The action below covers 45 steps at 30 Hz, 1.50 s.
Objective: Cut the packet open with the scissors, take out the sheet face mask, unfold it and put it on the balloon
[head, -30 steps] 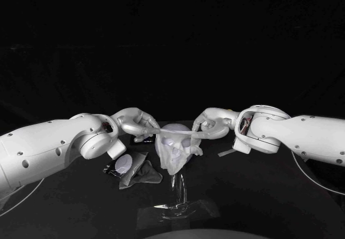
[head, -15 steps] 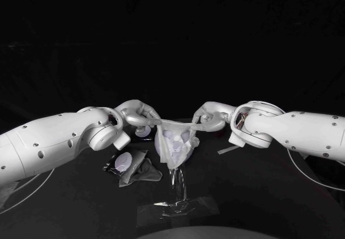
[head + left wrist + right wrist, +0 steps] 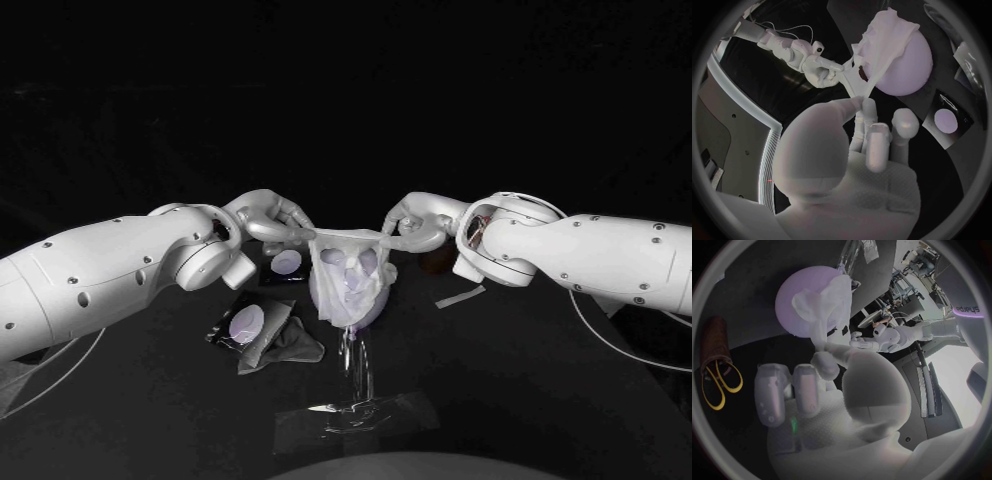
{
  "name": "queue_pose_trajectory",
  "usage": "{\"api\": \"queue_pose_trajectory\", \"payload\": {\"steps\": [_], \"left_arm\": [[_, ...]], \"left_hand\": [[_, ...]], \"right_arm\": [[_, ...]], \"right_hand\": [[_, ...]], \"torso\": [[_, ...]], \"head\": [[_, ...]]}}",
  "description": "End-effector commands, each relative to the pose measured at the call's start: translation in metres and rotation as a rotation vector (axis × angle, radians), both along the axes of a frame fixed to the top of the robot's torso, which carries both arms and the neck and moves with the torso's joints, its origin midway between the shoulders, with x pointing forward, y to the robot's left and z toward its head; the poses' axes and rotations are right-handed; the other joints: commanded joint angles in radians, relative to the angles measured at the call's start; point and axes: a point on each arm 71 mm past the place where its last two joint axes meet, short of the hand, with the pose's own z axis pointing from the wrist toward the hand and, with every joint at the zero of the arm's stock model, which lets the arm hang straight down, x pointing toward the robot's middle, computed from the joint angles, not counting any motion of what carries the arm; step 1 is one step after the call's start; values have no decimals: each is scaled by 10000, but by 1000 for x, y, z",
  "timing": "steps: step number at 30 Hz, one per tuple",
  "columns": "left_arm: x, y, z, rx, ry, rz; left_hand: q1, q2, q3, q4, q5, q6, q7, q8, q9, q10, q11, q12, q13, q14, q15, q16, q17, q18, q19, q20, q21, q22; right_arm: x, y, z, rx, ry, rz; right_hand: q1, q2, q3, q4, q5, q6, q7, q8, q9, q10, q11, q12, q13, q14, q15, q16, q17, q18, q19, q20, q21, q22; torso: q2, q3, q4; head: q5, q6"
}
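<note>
Head view: L hand + R hand each pinch upper corner of sheet mask, top edge taut btwn them; mask hangs over front of balloon on clear stand. Packet lies on table near stand, below L arm
L wrist view: thumb + fingers grasp mask corner; mask draped on balloon
R wrist view: R fingers clamp other corner; yellow-handled scissors well apart from balloon

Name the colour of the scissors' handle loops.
Yellow. The scissors show best in the right wrist view, tucked in a brown holder.
</note>
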Motion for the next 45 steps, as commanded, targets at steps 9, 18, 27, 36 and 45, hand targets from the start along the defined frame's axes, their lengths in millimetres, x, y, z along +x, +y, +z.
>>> {"api": "queue_pose_trajectory", "payload": {"steps": [9, 18, 27, 36, 45], "left_arm": [[8, 1, 0, 436, 67, -203], [17, -7, -3, 569, 205, -231], [27, -15, -7, 717, 285, -96], [35, -14, -12, 1029, 489, 77], [37, -14, -18, 1485, 767, 18]], "left_hand": [[-85, 54, 25, -111, 34, 50, 29, -9, 515, 213, -96, 84, 17, 137, -5, 78, 439, -227, 180, -12, 82, 81], [-136, 48, 29, -135, 33, 45, 30, -25, 519, 236, -100, 115, 25, 171, -8, 88, 496, -236, 216, -18, 103, 116], [-304, 119, -4, -117, 30, -3, 13, -57, 539, 291, -107, 196, 49, 229, -12, 107, 594, -256, 293, -25, 145, 193], [-397, 157, -45, -103, 30, -17, -10, -55, 561, 326, -118, 246, 64, 252, -21, 115, 628, -268, 343, -28, 169, 239], [-463, 187, -76, -85, 29, -28, -29, -52, 578, 334, -127, 266, 69, 257, -28, 118, 633, -273, 365, -29, 179, 259]], "right_arm": [[21, 1, 0, -918, 230, -17], [28, 7, -6, -1238, 957, -55], [34, 9, -8, -1261, 1116, -501], [41, 16, -9, -877, 1297, -904], [49, 21, -14, -1038, 1576, -923]], "right_hand": [[101, 3, 333, -440, 33, -36, -56, 67, 19, 5, -15, 107, 57, 788, 12, 43, 1754, 61, 660, -6, 32, 2357], [106, -1, 320, -443, 33, -35, -56, 65, 19, -11, -15, 64, 27, 778, 13, 5, 1723, 78, 623, -6, -30, 2335], [107, 2, 257, -422, 32, -64, -40, 43, 11, -74, -1, -60, -47, 757, 20, -62, 1671, 99, 573, -1, -116, 2304], [103, 11, 221, -404, 34, -77, -32, 31, 8, -115, 6, -144, -100, 751, 25, -79, 1659, 109, 550, 3, -154, 2291], [102, 12, 122, -369, 39, -146, -6, -15, -7, -219, 31, -313, -194, 719, 45, -168, 1593, 141, 475, 19, -283, 2245]], "torso": [[6, -1, 24], [-4, 11, 22], [3, 10, 0], [-2, 16, 12], [-11, 15, 11]], "head": [[0, -59], [18, -106], [39, -104], [17, -170], [1, -216]]}}
